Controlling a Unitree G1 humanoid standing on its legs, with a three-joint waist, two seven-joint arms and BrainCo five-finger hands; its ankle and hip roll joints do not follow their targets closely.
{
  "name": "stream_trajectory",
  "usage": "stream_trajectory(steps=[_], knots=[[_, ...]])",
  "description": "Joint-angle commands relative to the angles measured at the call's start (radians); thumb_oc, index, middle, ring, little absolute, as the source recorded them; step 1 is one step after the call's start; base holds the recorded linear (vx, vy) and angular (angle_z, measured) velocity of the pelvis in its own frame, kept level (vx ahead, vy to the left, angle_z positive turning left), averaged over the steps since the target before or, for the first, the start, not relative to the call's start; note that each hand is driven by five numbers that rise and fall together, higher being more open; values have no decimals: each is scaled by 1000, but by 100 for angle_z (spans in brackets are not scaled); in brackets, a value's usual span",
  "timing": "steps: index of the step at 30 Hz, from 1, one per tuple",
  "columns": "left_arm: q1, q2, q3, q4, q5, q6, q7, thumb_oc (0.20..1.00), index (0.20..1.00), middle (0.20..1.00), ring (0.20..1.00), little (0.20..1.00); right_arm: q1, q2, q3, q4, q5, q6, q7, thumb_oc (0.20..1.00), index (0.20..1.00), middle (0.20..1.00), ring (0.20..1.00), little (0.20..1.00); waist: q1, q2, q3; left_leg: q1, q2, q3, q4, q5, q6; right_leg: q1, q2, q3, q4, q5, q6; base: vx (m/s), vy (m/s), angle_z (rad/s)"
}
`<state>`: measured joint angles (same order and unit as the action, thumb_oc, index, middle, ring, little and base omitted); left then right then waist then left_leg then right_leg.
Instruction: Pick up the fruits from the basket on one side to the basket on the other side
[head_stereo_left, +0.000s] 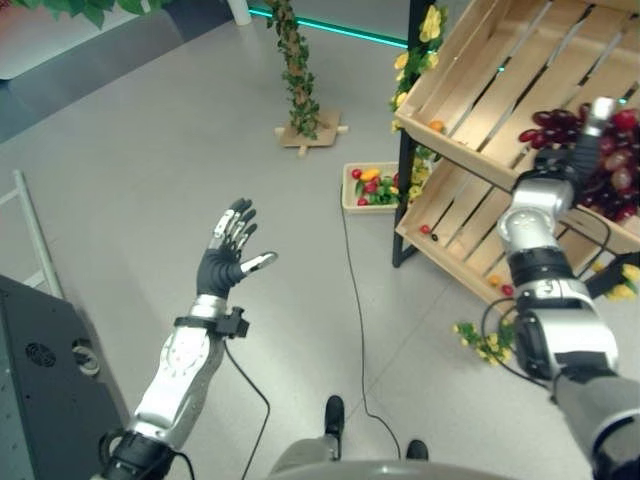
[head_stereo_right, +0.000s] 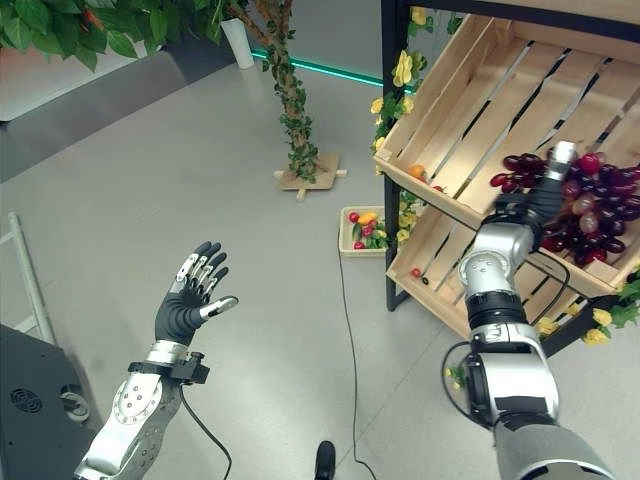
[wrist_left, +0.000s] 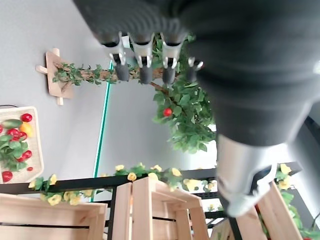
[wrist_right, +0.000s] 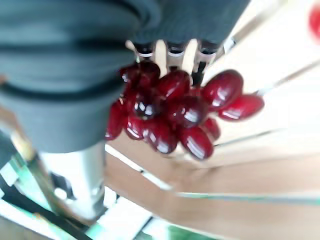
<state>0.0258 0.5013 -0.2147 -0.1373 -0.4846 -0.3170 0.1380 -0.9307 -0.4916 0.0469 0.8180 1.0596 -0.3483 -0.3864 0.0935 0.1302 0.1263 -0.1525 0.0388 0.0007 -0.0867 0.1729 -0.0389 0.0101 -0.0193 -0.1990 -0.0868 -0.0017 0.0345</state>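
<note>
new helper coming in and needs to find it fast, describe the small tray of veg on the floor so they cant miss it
Start at the slanted wooden slatted crates on the black metal rack. At the foot of the rack's front post, on the grey floor, lies a shallow pale rectangular tray. It alone sits on the floor, holding small red, yellow and green produce, whereas the dark red grape bunches lie up in the upper crate.

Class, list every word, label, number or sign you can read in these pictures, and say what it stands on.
None: the wooden crates, the red grapes at the right hand, the floor tray and the open left hand bear no readable text.
</note>
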Motion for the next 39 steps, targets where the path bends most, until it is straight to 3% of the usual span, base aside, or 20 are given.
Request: stream_trajectory(steps=[1,5,15,18,21,28,29,34,39], knots=[[-16,4,48,-94,22,-35,19,1000,1000,1000,1000,1000,-25,69,71,-80,-94,65,-1,1000,1000,1000,1000,1000,3,-72,10,108,-22,52,-1,-135,-44,-50,-63,12,0,17,48,6,0,-5],[-14,-10,51,-103,32,-26,29,1000,1000,1000,1000,1000,32,135,80,-165,-105,60,11,1000,1000,1000,1000,1000,-2,-73,12,109,-21,53,-1,-138,-42,-49,-61,16,0,17,46,0,-2,-3],[-7,-12,52,-113,38,-28,37,1000,1000,1000,1000,1000,76,150,77,-214,-168,65,-7,1000,1000,1000,1000,1000,3,-69,8,110,-23,49,-1,-143,-39,-47,-62,13,0,15,47,1,1,-3],[4,0,64,-110,39,-37,41,1000,1000,1000,1000,1000,50,56,134,-201,-480,164,-63,1000,1000,1000,1000,1000,2,-73,8,113,-23,50,-1,-150,-38,-44,-61,13,0,11,49,0,0,0],[4,9,68,-114,43,-49,44,1000,1000,1000,1000,1000,-29,-43,196,-106,-675,243,-81,1000,1000,1000,1000,1000,2,-80,10,111,-22,51,-1,-152,-37,-47,-61,12,0,13,52,0,0,0],[9,36,70,-136,6,-50,-8,1000,1000,1000,1000,1000,-348,-226,455,365,-836,364,43,1000,1000,1000,1000,1000,-4,-116,13,97,-19,48,-1,-144,-40,-61,-57,9,0,25,55,0,-2,6],[8,35,71,-136,6,-50,-8,1000,1000,1000,1000,1000,-351,-226,457,367,-835,363,44,1000,1000,1000,1000,1000,-4,-115,13,97,-19,48,-1,-144,-40,-61,-57,9,0,25,55,-1,-3,4],[11,49,77,-148,9,-35,-45,1000,1000,1000,1000,1000,-493,-311,694,524,-1072,416,140,1000,1000,1000,1000,1000,-9,-149,8,91,-11,49,-1,-143,-44,-70,-50,11,0,29,58,0,0,0],[17,48,89,-158,16,-27,-49,1000,1000,1000,1000,1000,-526,-348,741,570,-1127,421,152,1000,1000,1000,1000,1000,-13,-156,2,91,-10,49,-1,-146,-44,-72,-48,11,0,27,59,0,0,0]])
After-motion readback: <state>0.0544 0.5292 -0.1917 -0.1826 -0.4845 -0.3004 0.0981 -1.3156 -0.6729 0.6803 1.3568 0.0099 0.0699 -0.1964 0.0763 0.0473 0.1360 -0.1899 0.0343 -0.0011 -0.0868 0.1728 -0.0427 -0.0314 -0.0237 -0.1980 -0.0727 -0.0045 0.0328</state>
